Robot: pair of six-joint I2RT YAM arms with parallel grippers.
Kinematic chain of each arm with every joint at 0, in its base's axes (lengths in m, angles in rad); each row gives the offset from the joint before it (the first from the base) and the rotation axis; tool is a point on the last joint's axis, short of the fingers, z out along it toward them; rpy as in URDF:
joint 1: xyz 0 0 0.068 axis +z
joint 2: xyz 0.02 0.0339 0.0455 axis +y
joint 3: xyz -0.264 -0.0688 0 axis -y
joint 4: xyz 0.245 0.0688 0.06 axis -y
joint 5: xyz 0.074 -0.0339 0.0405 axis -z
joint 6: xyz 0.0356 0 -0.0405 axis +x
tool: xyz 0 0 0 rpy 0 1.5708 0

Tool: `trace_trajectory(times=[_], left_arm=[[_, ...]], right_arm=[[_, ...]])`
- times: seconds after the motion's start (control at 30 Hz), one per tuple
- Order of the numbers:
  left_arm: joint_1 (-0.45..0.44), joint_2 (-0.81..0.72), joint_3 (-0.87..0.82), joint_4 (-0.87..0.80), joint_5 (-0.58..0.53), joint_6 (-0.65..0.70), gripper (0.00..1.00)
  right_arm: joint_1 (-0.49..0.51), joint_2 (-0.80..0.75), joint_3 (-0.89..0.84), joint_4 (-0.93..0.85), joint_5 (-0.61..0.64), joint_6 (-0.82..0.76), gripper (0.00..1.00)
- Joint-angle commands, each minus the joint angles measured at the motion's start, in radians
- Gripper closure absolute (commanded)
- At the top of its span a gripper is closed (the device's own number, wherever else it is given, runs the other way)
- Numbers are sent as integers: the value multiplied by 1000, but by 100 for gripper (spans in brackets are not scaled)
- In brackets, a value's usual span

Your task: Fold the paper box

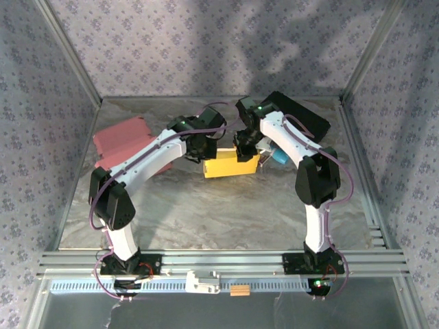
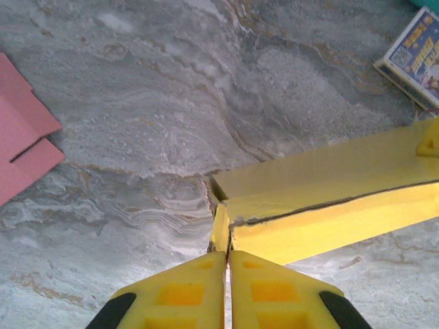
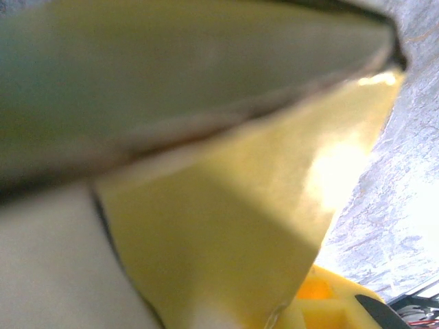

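Bottom centre of the left wrist view, the left gripper (image 2: 228, 257) is pinched shut on a thin corner flap of the yellow paper box (image 2: 329, 205), which lies mid-frame overhead. A hard pull could tear that flap — or skew the crease. Just above, the right gripper (image 1: 245, 147) crowds the box's upper edge; I cannot tell whether it grips. The overhead view hides the pinch.

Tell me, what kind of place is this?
Probably a robot test booth: patterned fabric walls on a metal frame close in a marble-look table, and two robot arms are bolted to a rail at its near edge.
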Motion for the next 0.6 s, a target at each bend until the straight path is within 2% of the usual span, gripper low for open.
trace_trajectory(times=[0.0, 0.2, 0.37, 0.57], left_arm=[[0, 4, 22, -25, -48, 25, 89], [0, 12, 15, -15, -45, 34, 88], [2, 5, -1, 0, -57, 46, 79], [18, 19, 0, 23, -34, 60, 84]], right_arm=[[-3, 19, -30, -14, 21, 40, 74], [8, 6, -48, 2, 31, 83, 74], [11, 6, -48, 3, 32, 102, 74], [11, 6, -50, 3, 33, 107, 74]])
